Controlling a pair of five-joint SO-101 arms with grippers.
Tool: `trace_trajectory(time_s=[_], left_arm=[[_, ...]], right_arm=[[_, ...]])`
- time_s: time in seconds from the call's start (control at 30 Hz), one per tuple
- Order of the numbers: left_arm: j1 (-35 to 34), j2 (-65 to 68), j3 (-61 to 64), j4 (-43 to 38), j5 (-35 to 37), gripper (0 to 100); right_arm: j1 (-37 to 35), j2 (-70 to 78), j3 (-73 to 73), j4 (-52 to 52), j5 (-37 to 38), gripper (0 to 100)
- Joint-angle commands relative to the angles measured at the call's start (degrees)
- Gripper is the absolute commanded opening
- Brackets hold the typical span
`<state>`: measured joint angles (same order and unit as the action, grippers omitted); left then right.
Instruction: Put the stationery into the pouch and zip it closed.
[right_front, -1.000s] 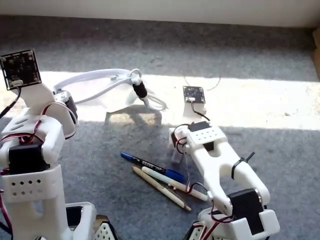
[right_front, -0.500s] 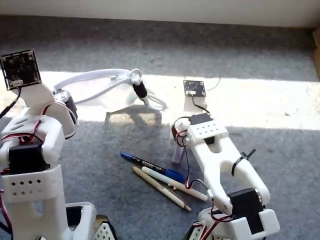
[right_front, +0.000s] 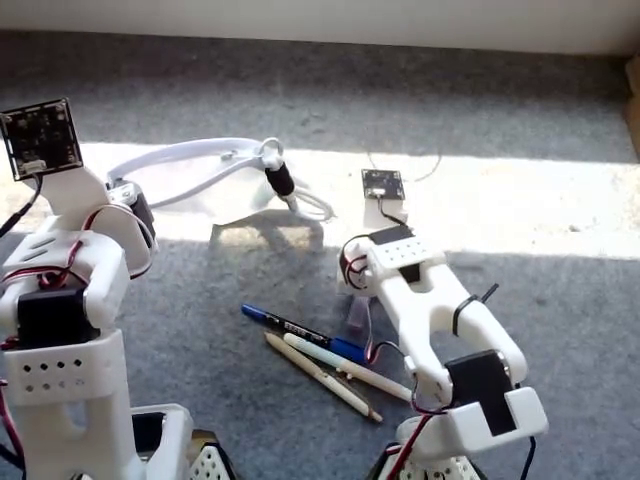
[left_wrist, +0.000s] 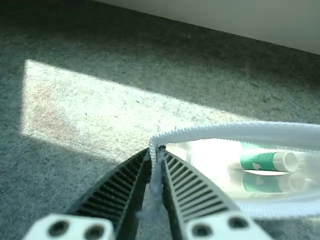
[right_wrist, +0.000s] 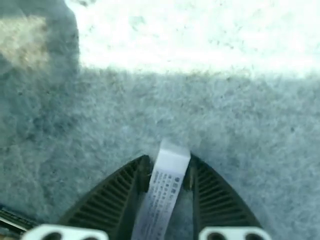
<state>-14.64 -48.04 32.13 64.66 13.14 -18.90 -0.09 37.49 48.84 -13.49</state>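
- Pinching the pouch (left_wrist: 235, 131) by its white zip edge, the left claw (left_wrist: 156, 152) is clamped narrow; the pouch lies upper left in the high view, with a green-and-white tube (left_wrist: 267, 161) inside.
- The right claw (right_wrist: 168, 162) grips a white labelled strip (right_wrist: 167, 187).
- 3 pens (right_front: 330, 358) lie lower centre on the desk (right_front: 200, 300).

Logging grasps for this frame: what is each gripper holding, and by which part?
Left gripper pinches the pouch by the end of its zipper rim. Right gripper clamps a white labelled item near its end.
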Motion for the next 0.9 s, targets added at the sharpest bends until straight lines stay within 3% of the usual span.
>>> trace_trajectory(time_s=[0.0,0.13,0.3,0.87], left_arm=[[-0.66,1.80,0.75,-0.44,-0.70,1],[-0.66,1.80,0.75,-0.44,-0.70,1],[-0.66,1.80,0.75,-0.44,-0.79,1],[-0.31,1.80,0.75,-0.44,-0.88,1]], right_arm=[[0.48,1.10,-2.59,-0.84,0.09,10.9],[0.48,0.57,-2.51,-0.75,0.44,10.1],[0.48,-1.71,-2.51,-0.75,1.58,1.5],[2.86,-12.53,-0.66,-0.84,3.87,1.1]])
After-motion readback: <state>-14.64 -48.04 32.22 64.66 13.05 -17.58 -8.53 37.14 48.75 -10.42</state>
